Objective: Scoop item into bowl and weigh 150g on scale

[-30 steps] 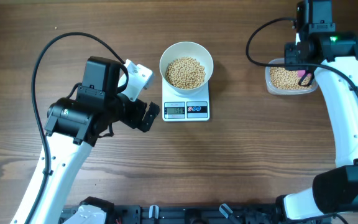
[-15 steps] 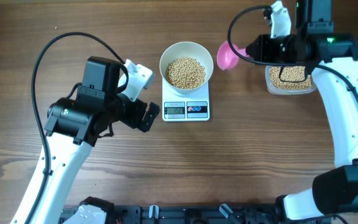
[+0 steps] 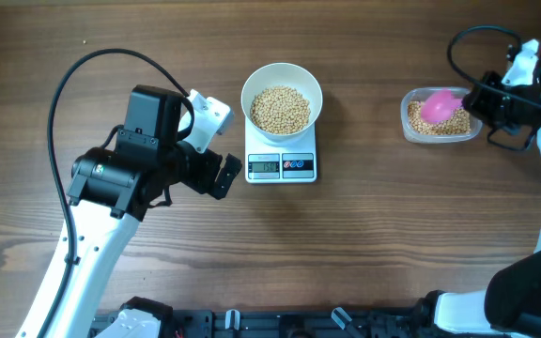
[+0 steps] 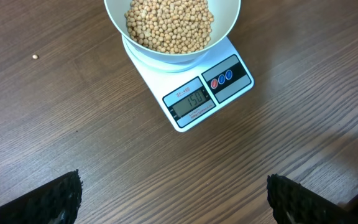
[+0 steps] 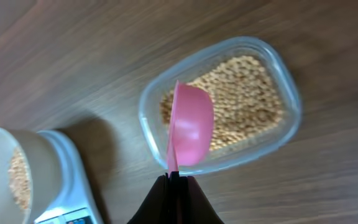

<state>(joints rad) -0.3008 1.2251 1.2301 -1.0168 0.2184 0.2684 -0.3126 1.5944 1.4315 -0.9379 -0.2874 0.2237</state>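
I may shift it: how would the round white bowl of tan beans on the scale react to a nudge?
The round white bowl overhangs the small white digital scale, so it might slide or tip. Its heap of tan beans probably adds weight; spilled grains would roll.

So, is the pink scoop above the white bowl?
No, the scoop hangs over the clear tub, far from the bowl.

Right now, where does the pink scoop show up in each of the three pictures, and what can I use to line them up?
Overhead: the pink scoop is at the upper right, over the clear tub.
Left wrist: not in it.
Right wrist: the scoop is mid-picture over the tub, its handle pinched by the right hand.
Shared landmark: the white bowl, seen in all three views.
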